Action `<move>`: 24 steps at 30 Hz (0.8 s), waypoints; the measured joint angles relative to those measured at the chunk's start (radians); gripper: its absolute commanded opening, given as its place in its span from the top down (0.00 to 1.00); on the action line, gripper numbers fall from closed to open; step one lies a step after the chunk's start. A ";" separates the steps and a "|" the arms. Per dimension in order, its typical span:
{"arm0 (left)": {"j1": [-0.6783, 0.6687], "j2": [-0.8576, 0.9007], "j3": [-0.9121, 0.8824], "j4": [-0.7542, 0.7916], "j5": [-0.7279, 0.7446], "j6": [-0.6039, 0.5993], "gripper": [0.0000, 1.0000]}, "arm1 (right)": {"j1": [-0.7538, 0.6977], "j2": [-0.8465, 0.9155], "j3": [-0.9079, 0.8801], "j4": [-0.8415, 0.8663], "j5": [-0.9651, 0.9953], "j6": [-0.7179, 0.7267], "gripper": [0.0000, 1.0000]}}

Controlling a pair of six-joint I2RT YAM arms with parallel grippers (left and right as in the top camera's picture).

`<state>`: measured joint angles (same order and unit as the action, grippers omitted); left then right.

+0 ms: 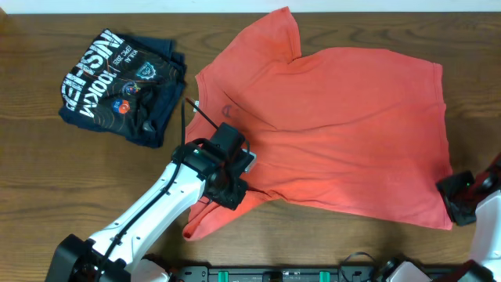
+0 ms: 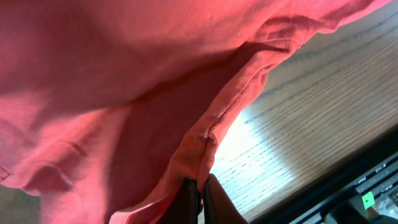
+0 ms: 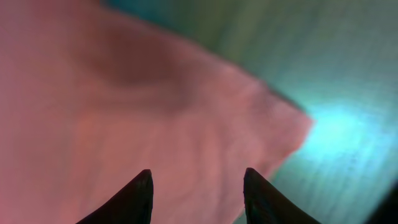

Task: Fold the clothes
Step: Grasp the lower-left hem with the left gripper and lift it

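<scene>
Overhead, the orange-red T-shirt (image 1: 344, 133) lies spread across the middle and right of the wooden table (image 1: 47, 180), plain side up, with no lettering showing. One short sleeve points toward the far edge and the other toward the near edge. The neck faces left, and the hem runs down the right side. Close beside it, at the far left, a folded navy shirt (image 1: 117, 86) with white lettering rests on the wood.

The left arm reaches in from the near left corner. The left claw (image 1: 235, 186) sits over the T-shirt's near left part, close to the near sleeve. Seen from the left wrist, its two fingers are pressed together on a seamed edge of the orange cloth, which rises from the tips in a puckered ridge. Cloth fills most of that view, with bare wood to the right.

The right claw (image 1: 462, 196) is at the near right corner of the T-shirt, just beside the hem. The right wrist view is blurred. Its two dark fingertips (image 3: 142, 193) stand moderately wide apart with nothing pinched between them. Orange cloth lies beyond them, one corner pointing right against the table. Whether the tips touch the cloth cannot be told.
</scene>
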<state>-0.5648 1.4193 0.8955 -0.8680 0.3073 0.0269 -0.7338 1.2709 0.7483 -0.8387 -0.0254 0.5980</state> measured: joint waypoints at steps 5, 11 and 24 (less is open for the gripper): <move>0.000 0.000 0.000 -0.002 0.000 0.000 0.94 | -0.046 0.077 -0.089 0.061 0.045 0.023 0.58; 0.000 0.000 0.003 -0.025 0.000 0.000 0.94 | -0.077 0.149 -0.130 0.087 0.079 0.023 0.57; 0.000 -0.034 0.027 -0.050 -0.053 0.000 0.94 | -0.093 0.156 -0.142 0.223 0.083 0.016 0.99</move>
<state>-0.5648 1.3853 0.9226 -0.9176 0.2543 0.0269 -0.8265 1.4265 0.6060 -0.6155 0.0574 0.6136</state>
